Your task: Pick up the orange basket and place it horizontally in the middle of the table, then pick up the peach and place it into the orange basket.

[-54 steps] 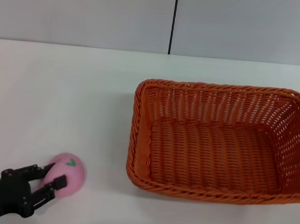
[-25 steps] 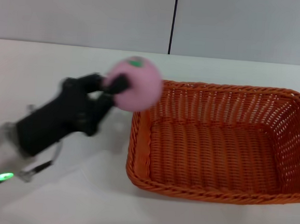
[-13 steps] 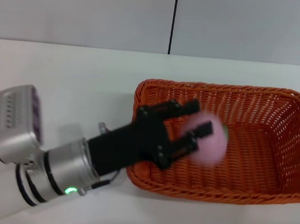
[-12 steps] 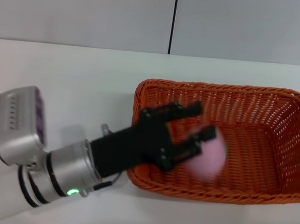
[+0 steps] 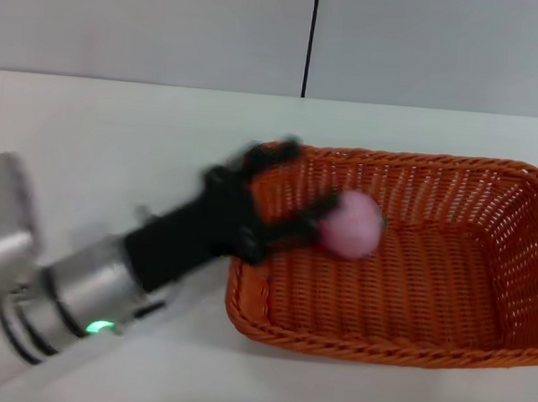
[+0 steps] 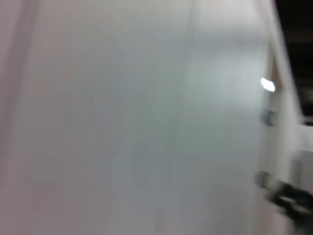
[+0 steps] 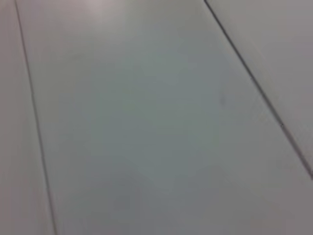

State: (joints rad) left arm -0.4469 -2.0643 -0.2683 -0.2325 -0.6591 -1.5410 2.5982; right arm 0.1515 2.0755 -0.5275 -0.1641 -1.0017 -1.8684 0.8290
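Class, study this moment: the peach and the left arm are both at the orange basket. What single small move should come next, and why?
Probably draw the left end effector back over the near-left rim and away. Its fingers look spread, and the peach sits apart from them inside the orange basket, which lies horizontally on the table, so it appears released. The right arm is out of view.

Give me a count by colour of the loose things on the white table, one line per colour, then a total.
Orange: 1, the orange basket
Pink: 1, the peach, inside the basket
Total: 2
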